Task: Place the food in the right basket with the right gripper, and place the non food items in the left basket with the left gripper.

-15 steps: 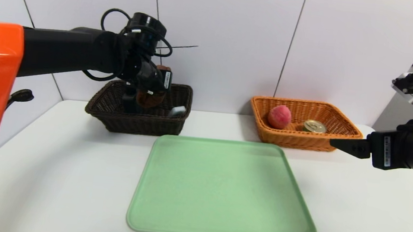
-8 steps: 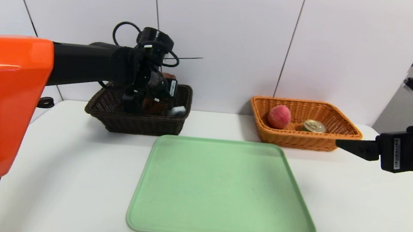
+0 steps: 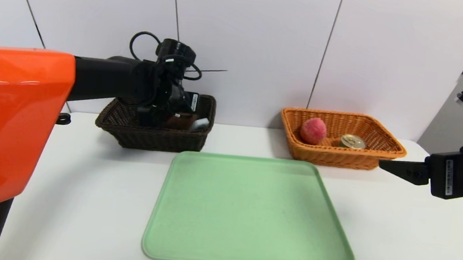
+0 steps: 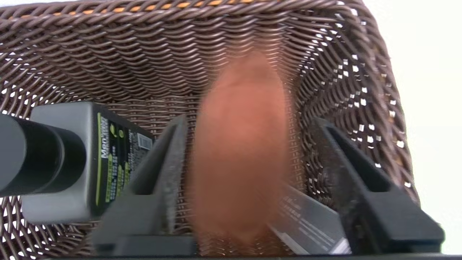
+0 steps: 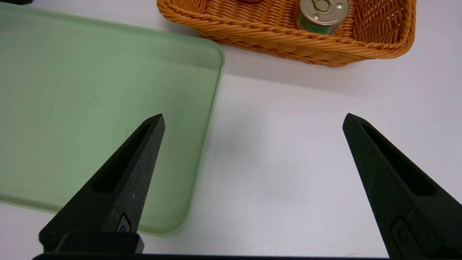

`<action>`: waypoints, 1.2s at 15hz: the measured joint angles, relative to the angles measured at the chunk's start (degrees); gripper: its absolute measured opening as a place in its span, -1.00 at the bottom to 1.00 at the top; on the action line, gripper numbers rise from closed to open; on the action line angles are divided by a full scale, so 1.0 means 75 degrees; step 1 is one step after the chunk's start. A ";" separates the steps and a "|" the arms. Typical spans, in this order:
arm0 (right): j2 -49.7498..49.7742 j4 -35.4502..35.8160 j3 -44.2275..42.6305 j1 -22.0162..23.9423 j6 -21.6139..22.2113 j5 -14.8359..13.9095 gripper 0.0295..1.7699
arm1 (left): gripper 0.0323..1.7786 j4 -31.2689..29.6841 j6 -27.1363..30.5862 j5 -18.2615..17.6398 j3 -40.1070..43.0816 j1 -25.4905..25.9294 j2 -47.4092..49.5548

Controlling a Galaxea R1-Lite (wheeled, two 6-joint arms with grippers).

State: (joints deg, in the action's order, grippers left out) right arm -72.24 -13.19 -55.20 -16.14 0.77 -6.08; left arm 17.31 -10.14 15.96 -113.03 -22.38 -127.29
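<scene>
At eleven o'clock, over the dark basket [image 3: 159, 140], your left gripper [image 4: 249, 126] stands spread, with the brown item [image 4: 242, 144] between its fingers, apparently loose. The bottle [image 4: 59, 162] and the box [image 4: 310, 220] lie in that basket too. Let the item settle clear of both fingers, then lift straight up so neither snags the rim or tips the bottle. Your right gripper [image 5: 254, 119] idles spread at three o'clock; the peach [image 3: 313, 131] and can [image 3: 353, 141] sit in the orange basket [image 3: 338, 158] at one o'clock.
</scene>
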 joint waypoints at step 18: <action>-0.0102 0.1455 -0.0486 -0.0002 -0.0424 0.1313 0.92 | 0.86 0.1829 0.1110 -0.0262 0.1152 0.0055 0.4146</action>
State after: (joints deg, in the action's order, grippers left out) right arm -73.01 -2.28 -58.84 -16.15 -2.41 3.77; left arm 31.03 -1.82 13.99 -104.39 -21.97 -96.20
